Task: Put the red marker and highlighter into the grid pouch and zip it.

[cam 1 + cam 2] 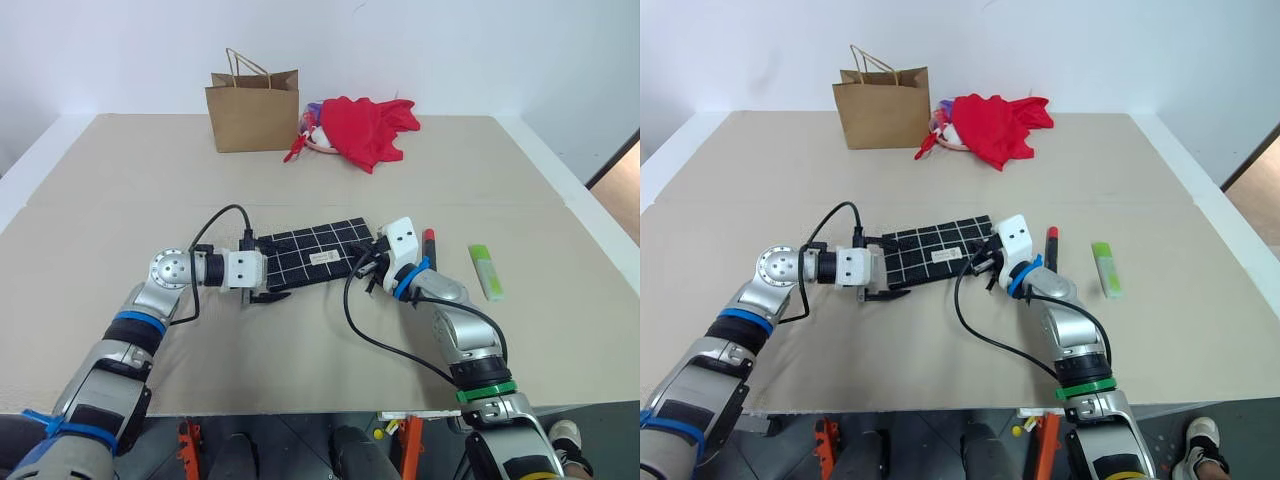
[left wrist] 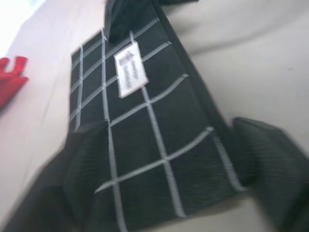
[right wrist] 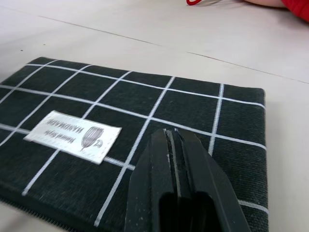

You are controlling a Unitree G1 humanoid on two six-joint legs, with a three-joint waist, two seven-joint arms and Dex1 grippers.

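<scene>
The grid pouch, black with white lines and a small white label, lies flat mid-table between my two hands. My left gripper is at its left end, open, one finger on each side of that end. My right gripper is shut, and its tips rest over the pouch's right end with nothing seen between them. The red marker lies just right of my right hand. Further right on the table lies the light-green highlighter.
A brown paper bag with handles stands at the back of the table. A red cloth bundle lies beside it. The tan tabletop stretches wide on both sides and in front.
</scene>
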